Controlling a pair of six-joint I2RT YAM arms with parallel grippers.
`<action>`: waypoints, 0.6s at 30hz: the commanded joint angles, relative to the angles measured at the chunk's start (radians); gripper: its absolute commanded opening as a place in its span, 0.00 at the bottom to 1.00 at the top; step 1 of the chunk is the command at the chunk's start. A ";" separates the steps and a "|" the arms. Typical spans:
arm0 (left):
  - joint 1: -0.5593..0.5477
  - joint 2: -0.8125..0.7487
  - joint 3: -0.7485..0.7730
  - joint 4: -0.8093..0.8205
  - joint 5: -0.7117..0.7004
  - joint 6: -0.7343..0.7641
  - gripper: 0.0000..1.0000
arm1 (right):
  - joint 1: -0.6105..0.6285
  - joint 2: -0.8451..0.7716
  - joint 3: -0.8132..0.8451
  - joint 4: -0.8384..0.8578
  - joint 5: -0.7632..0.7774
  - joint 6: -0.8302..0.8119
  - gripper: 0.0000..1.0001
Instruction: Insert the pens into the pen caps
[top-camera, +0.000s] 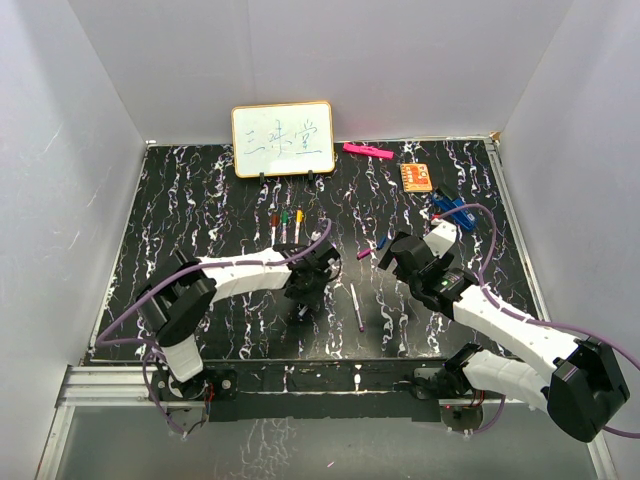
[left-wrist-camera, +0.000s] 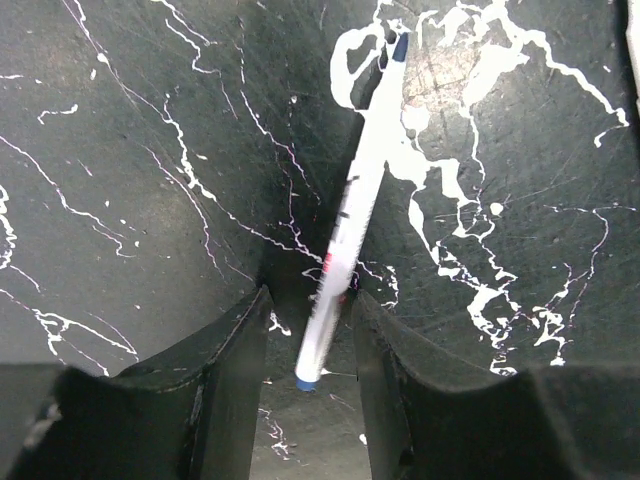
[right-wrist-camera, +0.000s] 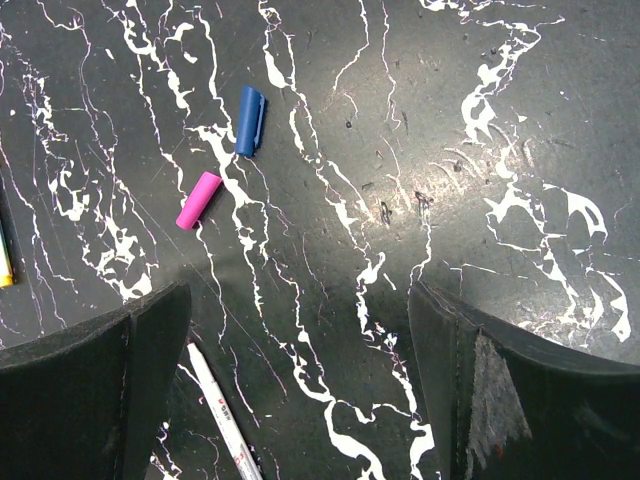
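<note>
A white pen with a blue tip lies on the black marbled table, its rear end between the fingers of my left gripper, which is open around it and low over the table. My right gripper is open and empty above bare table. A blue cap and a pink cap lie ahead of it to its left; both show in the top view, blue cap, pink cap. A purple-tipped pen lies between the arms, also by my right gripper's left finger. Red, green and yellow pens lie side by side.
A small whiteboard stands at the back. A pink marker, an orange card and a blue clip-like object lie at the back right. White walls enclose the table on three sides.
</note>
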 joint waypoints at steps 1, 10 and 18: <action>0.027 0.115 -0.013 -0.090 -0.007 0.071 0.37 | 0.003 -0.001 0.043 0.054 0.014 -0.006 0.88; 0.028 0.217 0.045 -0.099 0.043 0.105 0.32 | 0.004 0.009 0.051 0.059 0.020 -0.017 0.88; 0.034 0.245 0.036 -0.142 0.026 0.109 0.00 | 0.004 0.001 0.045 0.059 0.024 -0.012 0.88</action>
